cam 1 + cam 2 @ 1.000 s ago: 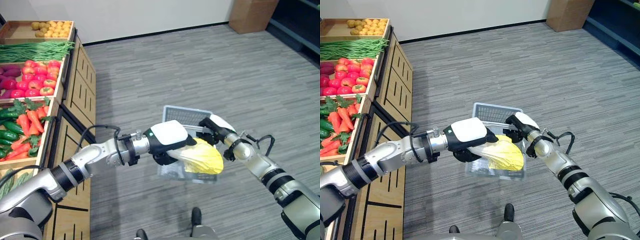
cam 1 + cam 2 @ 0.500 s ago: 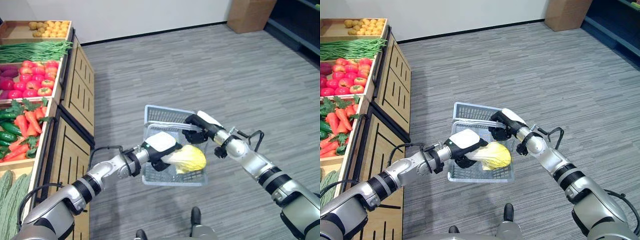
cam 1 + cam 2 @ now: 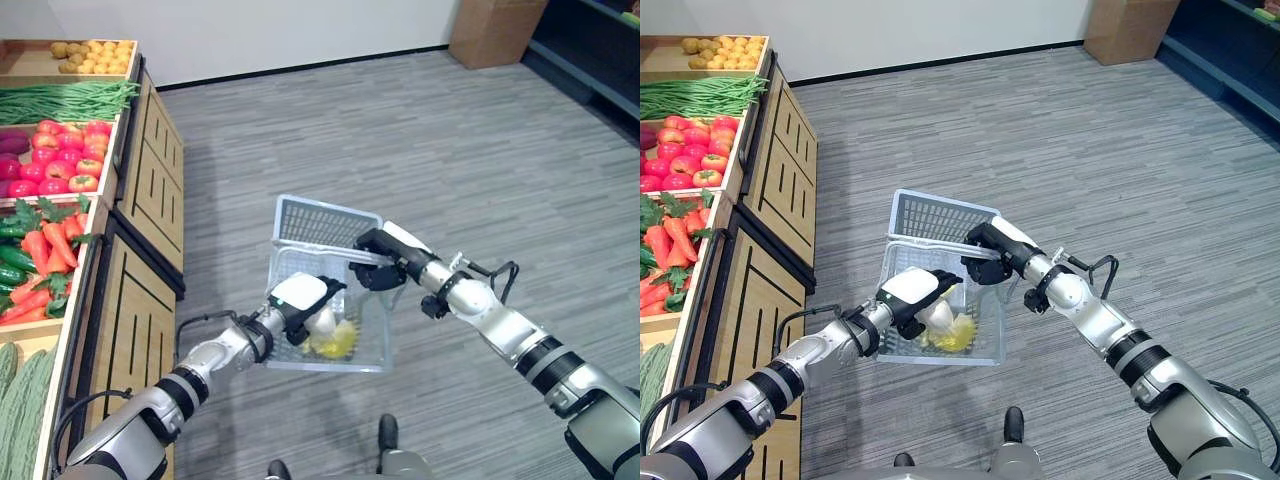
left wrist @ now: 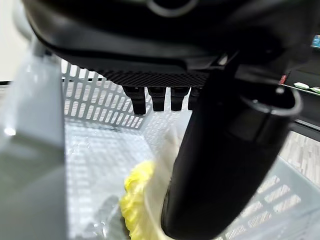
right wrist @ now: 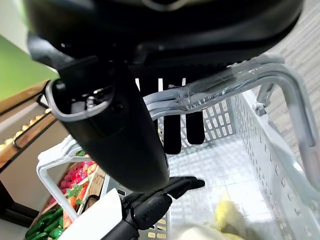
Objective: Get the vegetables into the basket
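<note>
Cabbage: the yellow cabbage (image 3: pixel 331 338) lies low inside the basket (image 3: pixel 322 222).
Left hand: the left hand (image 3: pixel 303 298) is in the basket, fingers opening to release the cabbage.
Right hand: the right hand (image 3: pixel 385 260) is curled tight on the basket handle (image 5: pixel 225 85).
Might go wrong: pulling out too early could drag the cabbage back up; a bump could tip the basket.

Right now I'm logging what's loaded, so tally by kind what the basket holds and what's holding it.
Pale yellow leafy cabbage inside the grey plastic mesh basket: 1
Grey baskets: 1
Robot hands at the basket: 2 (left hand, right hand on its handle)
Total: 4
</note>
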